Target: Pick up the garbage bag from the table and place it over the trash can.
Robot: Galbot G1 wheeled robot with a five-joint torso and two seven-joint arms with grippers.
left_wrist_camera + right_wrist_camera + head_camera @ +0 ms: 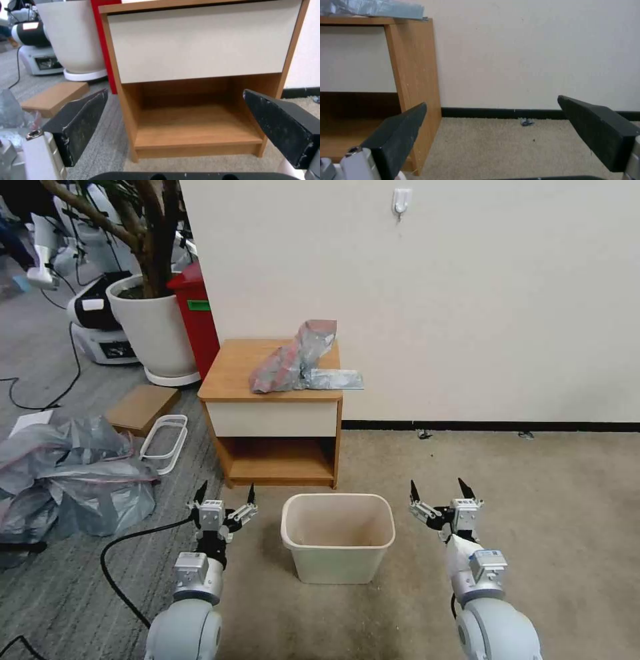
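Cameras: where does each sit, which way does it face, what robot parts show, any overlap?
Head view: high on the robot, looking forward and down at the table, garbage bag and trash can; both arms show, left end effector and right end effector open.
Left wrist view: low, facing the table's drawer front and open shelf; own fingers frame it.
Right wrist view: low, facing the table's side and wall; own fingers show.
Shared: table in all three.

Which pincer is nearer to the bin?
The right, slightly. The left pincer hangs open just off the left side of the bin, near its rim. The right pincer, also open, hangs off the bin's right side with a little less floor between.
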